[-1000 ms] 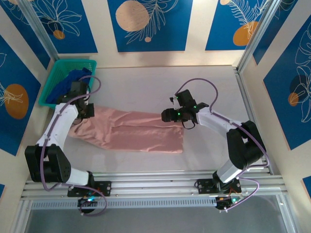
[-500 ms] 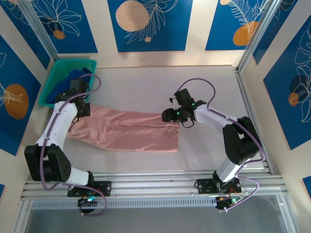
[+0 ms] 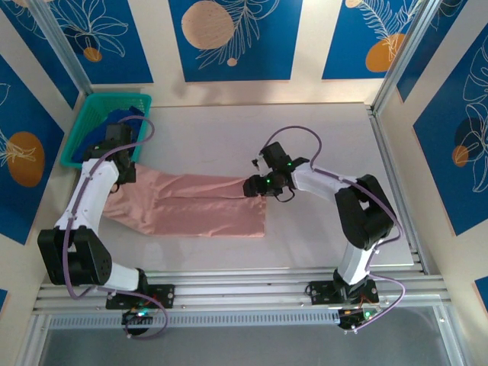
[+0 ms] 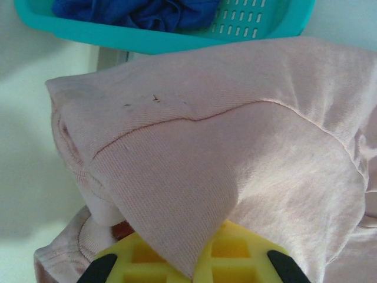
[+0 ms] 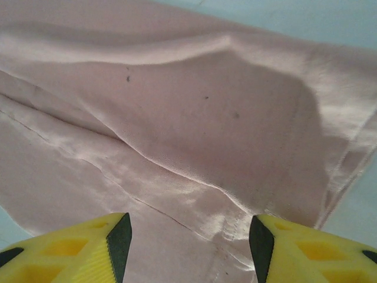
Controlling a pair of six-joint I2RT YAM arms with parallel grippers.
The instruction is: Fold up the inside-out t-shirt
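Note:
The inside-out t-shirt [image 3: 191, 207], dusty pink, lies stretched in a long band across the table's left half. My left gripper [image 3: 124, 169] is at its left end near the basket, shut on a fold of the cloth; in the left wrist view the t-shirt [image 4: 235, 135] drapes over the yellow jaws of the gripper [image 4: 188, 268]. My right gripper [image 3: 252, 185] is at the shirt's upper right corner. In the right wrist view it [image 5: 188, 236] stands open, fingers [image 5: 76, 253] apart over a seamed fold of the t-shirt [image 5: 206, 118].
A teal basket [image 3: 82, 126] holding a dark blue garment [image 3: 114, 122] stands at the back left, just beyond my left gripper; its rim [image 4: 177, 38] is close above the shirt. Frame rails run along the right side [image 3: 385, 168] and the near edge.
The shirt has slid left, its right edge pulled in. My right gripper moved left along with it; my left gripper moved up and left toward the basket, still gripping.

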